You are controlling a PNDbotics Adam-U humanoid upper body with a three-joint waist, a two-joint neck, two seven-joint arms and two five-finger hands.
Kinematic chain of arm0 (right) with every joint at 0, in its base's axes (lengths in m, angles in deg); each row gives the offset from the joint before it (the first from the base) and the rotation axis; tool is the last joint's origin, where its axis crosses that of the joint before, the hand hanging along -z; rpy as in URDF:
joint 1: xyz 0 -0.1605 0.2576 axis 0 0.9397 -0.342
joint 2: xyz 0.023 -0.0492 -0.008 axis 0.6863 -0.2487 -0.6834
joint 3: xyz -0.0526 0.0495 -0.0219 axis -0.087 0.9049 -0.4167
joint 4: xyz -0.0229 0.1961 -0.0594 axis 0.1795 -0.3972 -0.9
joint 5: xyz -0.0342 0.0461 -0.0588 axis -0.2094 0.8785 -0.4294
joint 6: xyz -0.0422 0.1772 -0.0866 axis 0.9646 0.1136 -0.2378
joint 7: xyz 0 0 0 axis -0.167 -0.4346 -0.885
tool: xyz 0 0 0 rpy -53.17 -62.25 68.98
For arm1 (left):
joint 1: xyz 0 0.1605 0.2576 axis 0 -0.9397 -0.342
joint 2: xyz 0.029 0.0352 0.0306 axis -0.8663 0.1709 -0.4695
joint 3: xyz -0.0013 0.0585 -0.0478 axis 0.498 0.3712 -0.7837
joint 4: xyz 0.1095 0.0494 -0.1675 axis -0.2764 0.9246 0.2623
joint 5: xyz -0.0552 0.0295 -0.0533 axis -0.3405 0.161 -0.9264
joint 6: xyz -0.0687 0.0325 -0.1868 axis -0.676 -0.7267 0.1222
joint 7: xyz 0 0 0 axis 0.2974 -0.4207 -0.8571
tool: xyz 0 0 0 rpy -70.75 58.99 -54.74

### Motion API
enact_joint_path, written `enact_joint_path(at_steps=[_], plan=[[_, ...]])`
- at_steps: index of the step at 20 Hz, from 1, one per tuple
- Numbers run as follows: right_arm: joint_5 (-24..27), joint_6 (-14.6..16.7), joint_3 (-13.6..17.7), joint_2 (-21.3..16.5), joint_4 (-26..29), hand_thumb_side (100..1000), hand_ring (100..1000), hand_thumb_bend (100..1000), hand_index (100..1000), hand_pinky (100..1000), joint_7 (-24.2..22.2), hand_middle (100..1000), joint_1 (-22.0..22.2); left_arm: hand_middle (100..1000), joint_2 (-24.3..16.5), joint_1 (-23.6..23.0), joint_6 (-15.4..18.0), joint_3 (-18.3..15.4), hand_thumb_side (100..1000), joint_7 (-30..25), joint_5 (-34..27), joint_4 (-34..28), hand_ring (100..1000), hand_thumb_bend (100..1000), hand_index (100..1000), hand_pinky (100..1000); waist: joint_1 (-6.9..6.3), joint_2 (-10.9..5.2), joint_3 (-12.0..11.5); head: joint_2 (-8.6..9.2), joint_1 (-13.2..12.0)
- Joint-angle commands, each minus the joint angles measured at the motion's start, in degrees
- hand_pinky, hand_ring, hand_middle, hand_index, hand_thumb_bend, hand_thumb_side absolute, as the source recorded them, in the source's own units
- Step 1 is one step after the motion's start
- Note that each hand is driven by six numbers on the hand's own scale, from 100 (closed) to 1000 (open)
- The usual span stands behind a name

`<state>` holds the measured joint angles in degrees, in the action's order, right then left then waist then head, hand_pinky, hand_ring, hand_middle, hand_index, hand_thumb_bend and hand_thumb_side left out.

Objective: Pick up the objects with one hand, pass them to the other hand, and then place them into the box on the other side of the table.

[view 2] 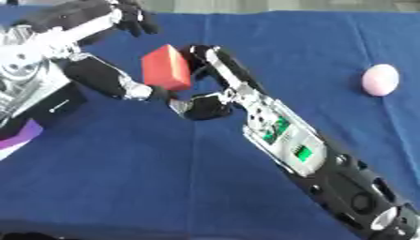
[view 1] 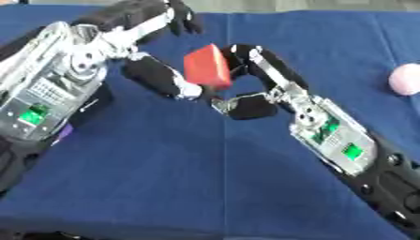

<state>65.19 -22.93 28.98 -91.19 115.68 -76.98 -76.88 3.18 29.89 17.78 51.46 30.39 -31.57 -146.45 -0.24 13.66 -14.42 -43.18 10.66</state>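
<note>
The right hand (view 1: pixel 254 89) pinched the red block (view 1: pixel 209 65) between curled fingers (view 1: pixel 246 56) and thumb above the blue bench (view 1: pixel 205 178). The left hand (view 1: pixel 147 47), fingers spread, touched the block's left side.

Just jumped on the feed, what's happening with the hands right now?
A handover is under way above the blue table. The right hand has its fingers curled around the red block, holding it up in the middle. The left hand is right beside it, its thumb touching the block's lower edge and its fingers spread open above, so it has not closed on the block yet. A pink ball sits on the table off to the right. No box shows clearly in either view.
</note>
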Motion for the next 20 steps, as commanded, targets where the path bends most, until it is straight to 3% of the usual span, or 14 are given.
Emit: enact_joint_path(at_steps=[1,20], plan=[[-0.32,0.10,0.19,-0.85,1.73,100,708,100,603,694,-0.12,536,-0.80,740,0.24,0.59,-0.12,-0.37,434,0.59,1.09,0.25,762,630,816,840,-0.05,-0.74,0.09,0.26,0.02],[-0.59,-0.30,-0.24,-1.18,3.16,100,709,100,603,690,-0.66,538,-1.27,724,3.43,0.08,1.37,-0.21,371,2.64,4.75,4.86,753,569,758,824,-0.08,-0.30,-0.04,0.26,-0.38]])
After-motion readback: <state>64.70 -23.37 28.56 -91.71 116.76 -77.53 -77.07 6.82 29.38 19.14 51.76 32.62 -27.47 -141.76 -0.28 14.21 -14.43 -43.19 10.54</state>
